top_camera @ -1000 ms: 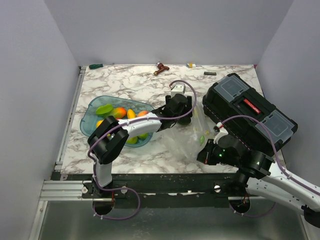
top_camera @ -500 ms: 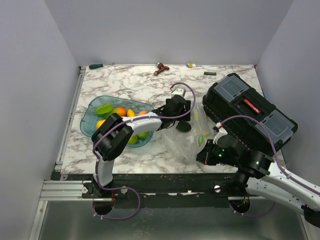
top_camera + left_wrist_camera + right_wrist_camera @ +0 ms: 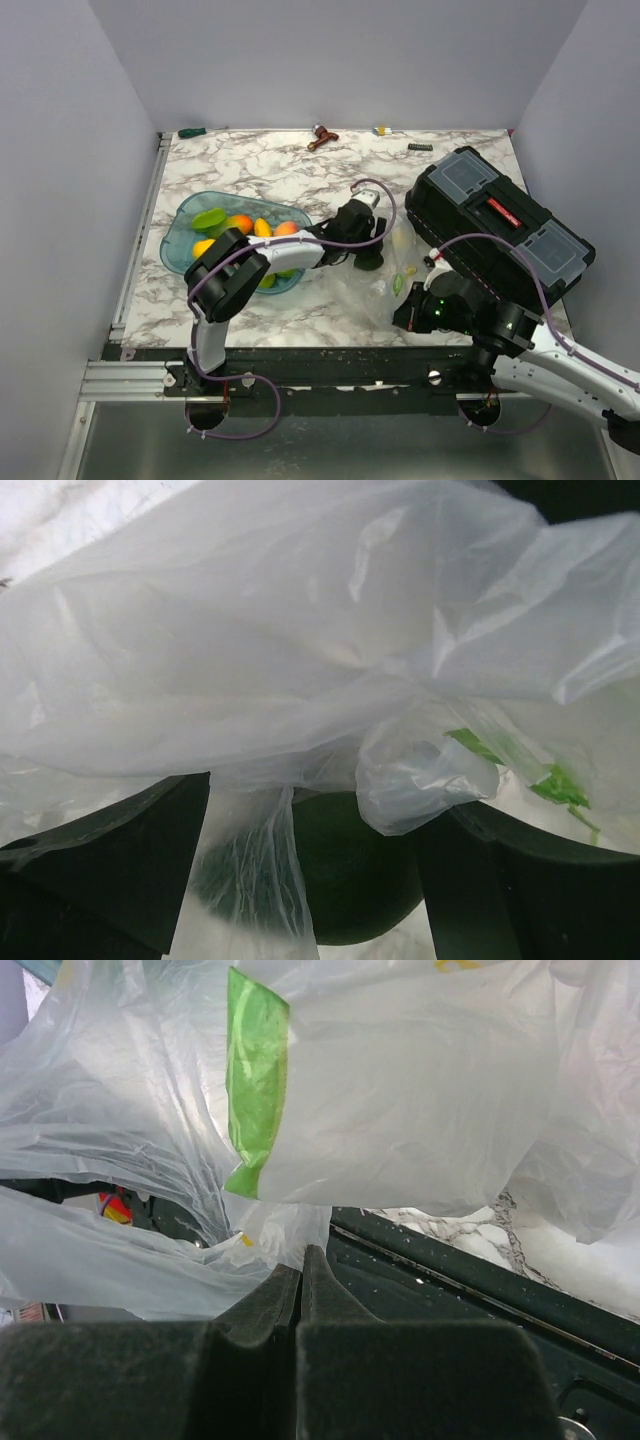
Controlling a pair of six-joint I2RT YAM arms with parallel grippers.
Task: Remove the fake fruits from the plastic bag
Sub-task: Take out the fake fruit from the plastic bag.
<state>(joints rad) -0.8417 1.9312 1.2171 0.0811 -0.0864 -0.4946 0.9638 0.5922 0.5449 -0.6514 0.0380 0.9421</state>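
Note:
The crinkly plastic bag (image 3: pixel 372 288) lies between the teal tray and the black case. My left gripper (image 3: pixel 369 252) reaches into the bag's far-left part. Its jaws stand open, one on each side of a dark green fake fruit (image 3: pixel 350 880). That fruit rests on the marble, half veiled by bag film (image 3: pixel 250 630). My right gripper (image 3: pixel 404 306) is shut on a fold of the bag (image 3: pixel 420 1090) at its near right edge, the film pinched at its fingertips (image 3: pixel 301 1265). Several other fake fruits, green (image 3: pixel 209 218), orange (image 3: pixel 240 223) and yellow (image 3: pixel 262 228), lie in the tray.
The teal tray (image 3: pixel 176 252) stands at the left. A black tool case (image 3: pixel 495 225) takes up the right side, close behind the bag. Along the back wall lie a green-handled tool (image 3: pixel 191 132), a brown piece (image 3: pixel 322 136) and two small bits (image 3: pixel 383 131).
My left gripper has moved from beside the tray's right rim toward the near side, down over the dark green fruit, which showed uncovered half a second ago. The right arm stays put.

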